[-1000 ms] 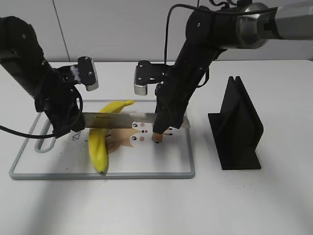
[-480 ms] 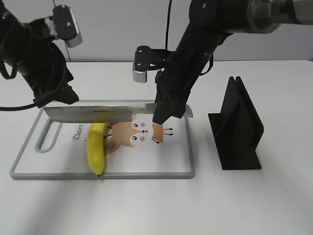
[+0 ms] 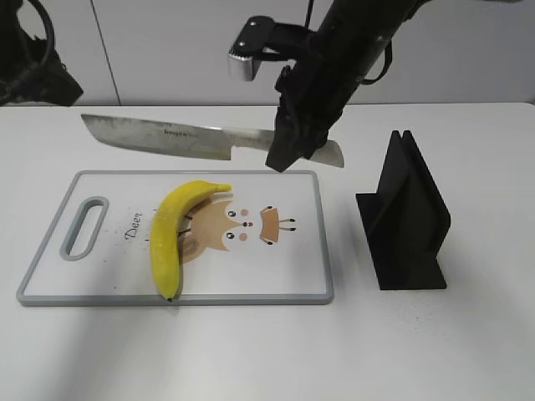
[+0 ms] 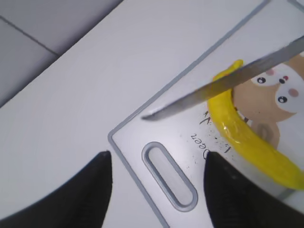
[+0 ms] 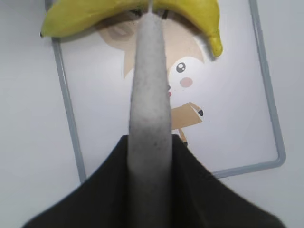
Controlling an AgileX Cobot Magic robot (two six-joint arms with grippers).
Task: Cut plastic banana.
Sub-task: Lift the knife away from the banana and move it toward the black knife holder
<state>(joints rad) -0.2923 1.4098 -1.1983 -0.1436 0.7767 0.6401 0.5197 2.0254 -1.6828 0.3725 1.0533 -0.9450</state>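
Note:
The plastic banana lies whole on the white cutting board, curved, stem toward the back; it also shows in the left wrist view and the right wrist view. My right gripper is shut on the knife, holding it level well above the board, blade pointing left; the right wrist view shows the knife's handle between the jaws. My left gripper is open and empty, high over the board's handle slot; in the exterior view only a bit of the left arm shows at the top left.
A black knife stand stands on the table to the right of the board. The board bears a cartoon deer print. A white wall runs behind the table.
My right gripper has lifted the knife up off the banana. My left arm has let go of the blade end and risen up and to the left, nearly out of view.

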